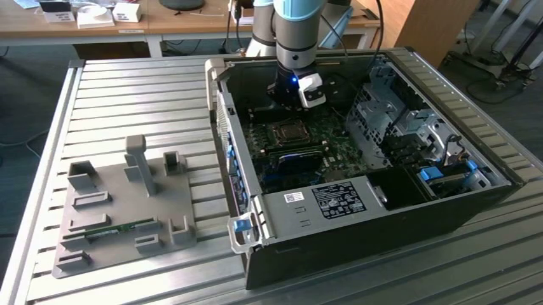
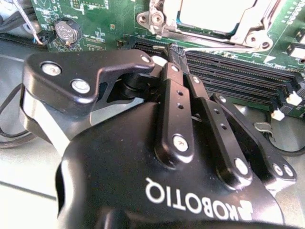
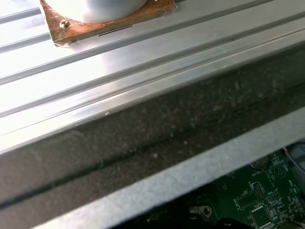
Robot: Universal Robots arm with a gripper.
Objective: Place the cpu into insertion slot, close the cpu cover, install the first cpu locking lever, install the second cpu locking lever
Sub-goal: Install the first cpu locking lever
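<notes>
My gripper empty, fingers pressed together — tips just short of socket. Cpu already seated in insertion slot right ahead of my fingertips, cpu cover down around it. Locking levers — cannot tell whether latched.

The cpu, a flat square chip with a pale metal top, lies level in the insertion slot on the green board, framed by the silvery cpu cover.
</notes>
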